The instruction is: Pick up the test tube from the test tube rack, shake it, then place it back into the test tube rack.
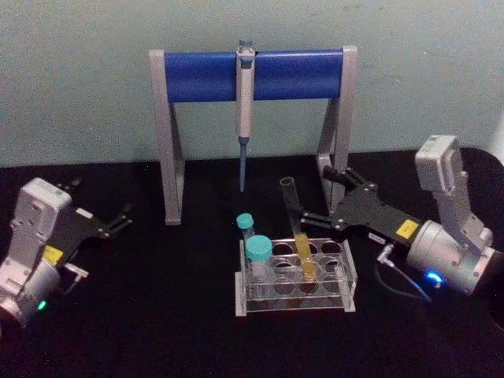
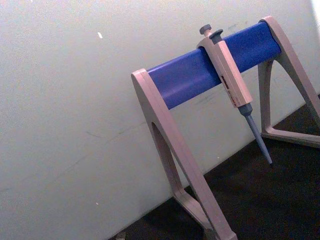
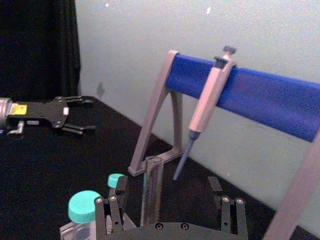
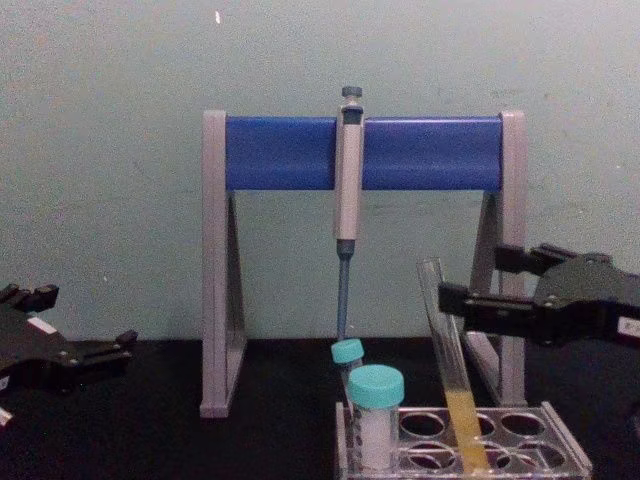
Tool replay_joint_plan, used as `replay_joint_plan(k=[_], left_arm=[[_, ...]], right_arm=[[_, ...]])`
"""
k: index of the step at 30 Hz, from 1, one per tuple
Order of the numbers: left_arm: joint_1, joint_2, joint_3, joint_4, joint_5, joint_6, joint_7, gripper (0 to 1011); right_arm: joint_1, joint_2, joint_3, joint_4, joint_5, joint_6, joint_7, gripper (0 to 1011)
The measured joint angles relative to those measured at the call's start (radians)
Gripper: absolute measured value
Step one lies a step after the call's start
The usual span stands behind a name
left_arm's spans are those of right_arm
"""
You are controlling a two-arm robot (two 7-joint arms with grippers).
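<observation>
**The other lab gear**

A tall stand [image 1: 205, 76] with grey legs and a blue crossbar rises at the back of the black table [image 1: 157, 323], close to the pale green wall [image 1: 79, 79]. A grey pipette [image 1: 245, 87] hangs from the middle of the bar, its blue tip pointing down, clear of the table. In front of it stand two clear tubes with teal caps — a wide one [image 1: 258, 256] nearer the front, a thinner one [image 1: 246, 227] just behind it.

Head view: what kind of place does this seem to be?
Probably a laboratory bench: a pipette hangs on a blue stand, and a clear rack holds a test tube of yellow liquid and two capped tubes.
</observation>
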Motion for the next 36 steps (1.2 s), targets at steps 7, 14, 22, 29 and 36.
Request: replay_joint_plan(k=[7,14,22,29,36], left_arm=[[0.0,0.0,0.0,0.0,0.0,0.0,0.0,1001],[0.0,0.0,0.0,0.0,0.0,0.0,0.0,1001],[0.0,0.0,0.0,0.0,0.0,0.0,0.0,1001],[0.0,0.0,0.0,0.0,0.0,0.0,0.0,1001],[0.0,0.0,0.0,0.0,0.0,0.0,0.0,1001]], right_arm=[[0.038,-0.024,-0.015,0.036,-0.004,0.061,0.05,1000],[0.067,-0.041,-0.028,0.064,-0.023,0.103,0.069,1000],[0.091,-0.054,-0.041,0.094,-0.043,0.143,0.074,1000],[0.095,-0.06,-0.043,0.107,-0.05,0.156,0.074,1000],[0.097,-0.064,-0.041,0.113,-0.05,0.159,0.076,1000]])
